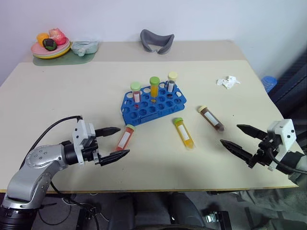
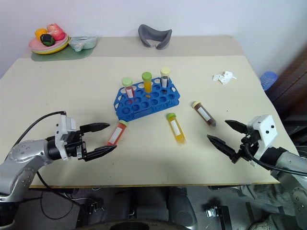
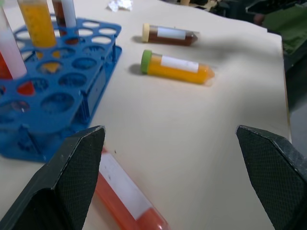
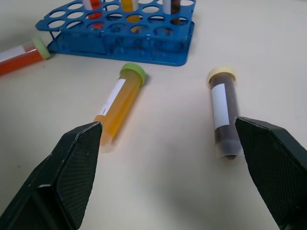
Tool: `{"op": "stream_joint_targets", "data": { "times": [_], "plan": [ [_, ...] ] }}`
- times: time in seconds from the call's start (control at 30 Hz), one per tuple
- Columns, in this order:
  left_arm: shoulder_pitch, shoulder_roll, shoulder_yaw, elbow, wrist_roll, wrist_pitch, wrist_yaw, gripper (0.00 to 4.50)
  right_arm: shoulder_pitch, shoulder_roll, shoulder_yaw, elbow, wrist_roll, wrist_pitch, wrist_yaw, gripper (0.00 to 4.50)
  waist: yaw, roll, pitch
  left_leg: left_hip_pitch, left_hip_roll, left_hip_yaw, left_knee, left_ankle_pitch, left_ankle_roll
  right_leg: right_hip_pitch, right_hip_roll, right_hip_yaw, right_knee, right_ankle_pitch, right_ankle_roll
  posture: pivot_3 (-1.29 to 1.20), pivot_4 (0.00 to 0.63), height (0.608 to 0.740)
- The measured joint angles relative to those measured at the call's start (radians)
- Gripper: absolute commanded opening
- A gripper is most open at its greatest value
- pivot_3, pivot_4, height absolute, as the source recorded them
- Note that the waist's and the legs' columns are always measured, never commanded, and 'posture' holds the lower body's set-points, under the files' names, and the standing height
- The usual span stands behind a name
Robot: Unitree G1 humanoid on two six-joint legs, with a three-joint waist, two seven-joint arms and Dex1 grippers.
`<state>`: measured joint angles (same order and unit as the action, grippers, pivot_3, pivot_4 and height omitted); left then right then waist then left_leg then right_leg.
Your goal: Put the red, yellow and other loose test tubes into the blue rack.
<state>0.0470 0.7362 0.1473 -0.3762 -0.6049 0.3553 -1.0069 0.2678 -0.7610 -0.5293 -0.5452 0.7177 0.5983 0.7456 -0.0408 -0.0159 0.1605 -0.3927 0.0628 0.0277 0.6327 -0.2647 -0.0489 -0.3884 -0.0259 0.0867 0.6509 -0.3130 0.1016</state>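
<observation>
Your blue rack (image 1: 152,101) stands mid-tabletop (image 1: 57,105) with three tubes upright in its far rows: a red one (image 1: 136,92), an orange one (image 1: 154,87) and a dark one (image 1: 171,82). Three more lie loose in front of it: the red tube (image 1: 125,137) near your left tool (image 1: 111,143), the yellow tube (image 1: 183,132) in the middle, the brown tube (image 1: 211,118) towards your right tool (image 1: 242,139). Both tools hang open and empty. At the far edge you have a plate of fruit (image 1: 50,44), a grey holder (image 1: 157,40) and crumpled paper (image 1: 228,82).
</observation>
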Motion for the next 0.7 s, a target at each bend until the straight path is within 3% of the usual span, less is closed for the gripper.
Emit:
{"op": "stream_joint_targets", "data": {
  "times": [0.7],
  "plan": [
    [0.036,-0.063,0.01,-0.039,0.005,0.003,0.093,4.44,0.001,0.004,0.017,0.052,-0.009,-0.004,0.024,4.5,0.001,0.0,0.0,0.0,0.0,0.0,0.0,0.0,0.0,0.0,0.0,0.0,0.0,0.0,0.0,0.0,0.15,0.74]
  ]
}}
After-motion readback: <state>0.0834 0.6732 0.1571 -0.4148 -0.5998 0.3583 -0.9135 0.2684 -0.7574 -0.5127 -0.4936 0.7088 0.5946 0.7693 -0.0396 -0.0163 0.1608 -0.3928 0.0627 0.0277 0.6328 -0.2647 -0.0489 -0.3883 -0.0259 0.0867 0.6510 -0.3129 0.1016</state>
